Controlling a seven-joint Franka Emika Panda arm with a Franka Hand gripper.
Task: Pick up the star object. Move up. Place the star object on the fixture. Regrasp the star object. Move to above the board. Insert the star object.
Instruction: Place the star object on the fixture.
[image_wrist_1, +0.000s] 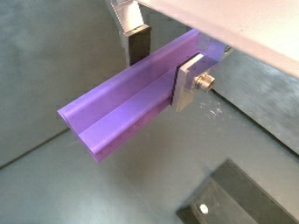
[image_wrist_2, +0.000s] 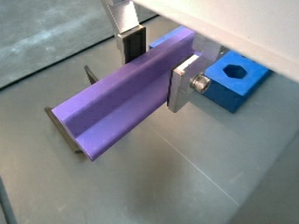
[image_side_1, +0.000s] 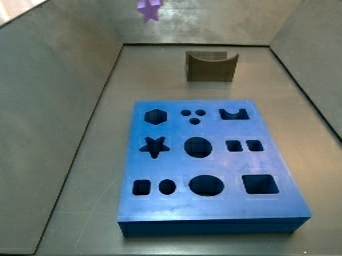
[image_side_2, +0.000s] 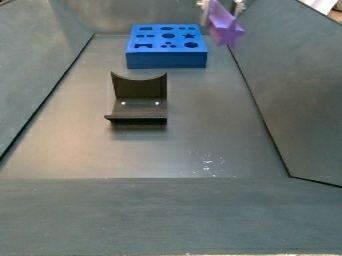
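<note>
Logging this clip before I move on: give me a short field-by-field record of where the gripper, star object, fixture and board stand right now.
gripper: raised above the floor, jaws shut on the star object
star object: light purple, held crosswise between the fingers, clear of every surface; seen end-on high up in a side view
fixture: on the floor beyond the board, notch empty
board: flat on the floor, blue, all cutouts empty
stage: star object lifted, not yet on the fixture
</note>
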